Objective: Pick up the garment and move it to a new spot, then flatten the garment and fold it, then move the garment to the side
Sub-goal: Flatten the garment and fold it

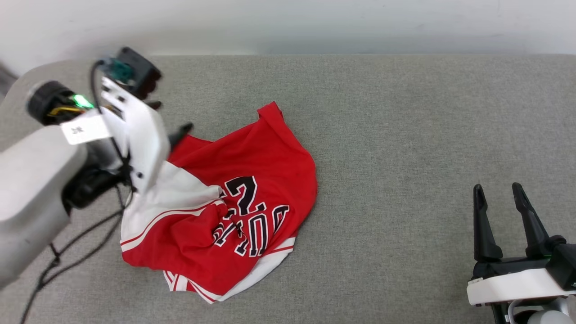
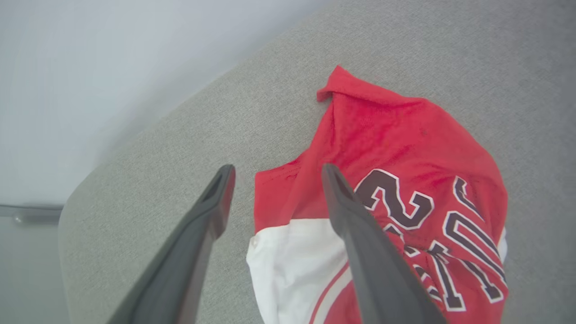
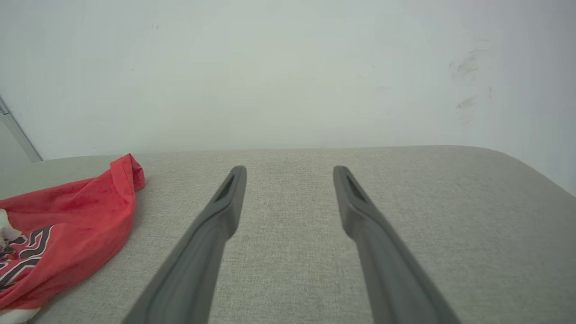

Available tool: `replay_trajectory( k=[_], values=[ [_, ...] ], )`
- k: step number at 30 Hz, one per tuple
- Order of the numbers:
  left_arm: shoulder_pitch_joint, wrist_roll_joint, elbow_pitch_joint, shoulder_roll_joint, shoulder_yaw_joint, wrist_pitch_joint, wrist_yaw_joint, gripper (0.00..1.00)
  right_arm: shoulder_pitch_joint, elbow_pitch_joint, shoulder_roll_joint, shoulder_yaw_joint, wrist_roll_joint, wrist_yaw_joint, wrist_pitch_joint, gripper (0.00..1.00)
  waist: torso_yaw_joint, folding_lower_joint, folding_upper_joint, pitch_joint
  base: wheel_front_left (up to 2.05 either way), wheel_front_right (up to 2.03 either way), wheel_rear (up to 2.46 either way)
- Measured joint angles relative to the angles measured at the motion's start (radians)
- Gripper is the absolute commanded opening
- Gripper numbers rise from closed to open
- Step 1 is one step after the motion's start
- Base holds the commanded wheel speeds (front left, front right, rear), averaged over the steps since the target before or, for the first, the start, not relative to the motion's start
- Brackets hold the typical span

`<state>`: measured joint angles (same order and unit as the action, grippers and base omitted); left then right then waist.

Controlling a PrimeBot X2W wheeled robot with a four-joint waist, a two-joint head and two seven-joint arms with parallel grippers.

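Left hand (image 2: 277, 173) hangs with fingers apart and empty over the garment (image 1: 243, 189), which lies crumpled on the bench (image 1: 405, 135); right hand (image 1: 497, 189), also apart, sits well clear of it; flattening, folding, side move judged outstanding.

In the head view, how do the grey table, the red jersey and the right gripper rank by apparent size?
1. grey table
2. red jersey
3. right gripper, smallest even though nearness to the camera enlarges it.
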<state>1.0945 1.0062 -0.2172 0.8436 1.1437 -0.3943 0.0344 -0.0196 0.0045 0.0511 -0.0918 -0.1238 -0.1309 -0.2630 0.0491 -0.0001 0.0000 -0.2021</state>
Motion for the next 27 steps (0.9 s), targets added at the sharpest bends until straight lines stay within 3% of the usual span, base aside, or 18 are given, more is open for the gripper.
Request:
replay_trajectory(
  k=[11, 17, 27],
  values=[
    [-0.010, 0.061, 0.177, -0.093, 0.099, -0.250, 0.037, 1.00, -0.007, -0.008, 0.000, 0.004, -0.005, 0.000, 0.000, 1.00, -0.023, 0.0000, 0.0000, -0.028, 0.00, 0.00, 0.00],
    [-0.048, 0.020, 0.154, -0.141, 0.126, -0.362, 0.073, 1.00, -0.028, -0.014, 0.000, 0.005, -0.002, 0.000, 0.000, 1.00, -0.041, 0.0000, 0.0000, -0.063, 0.00, 0.00, 0.00],
    [-0.134, -0.034, 0.048, -0.200, 0.128, -0.439, 0.095, 1.00, -0.063, -0.018, 0.000, 0.007, -0.009, 0.000, 0.000, 1.00, -0.065, 0.0000, 0.0000, -0.129, 0.00, 0.00, 0.00]
  ],
)
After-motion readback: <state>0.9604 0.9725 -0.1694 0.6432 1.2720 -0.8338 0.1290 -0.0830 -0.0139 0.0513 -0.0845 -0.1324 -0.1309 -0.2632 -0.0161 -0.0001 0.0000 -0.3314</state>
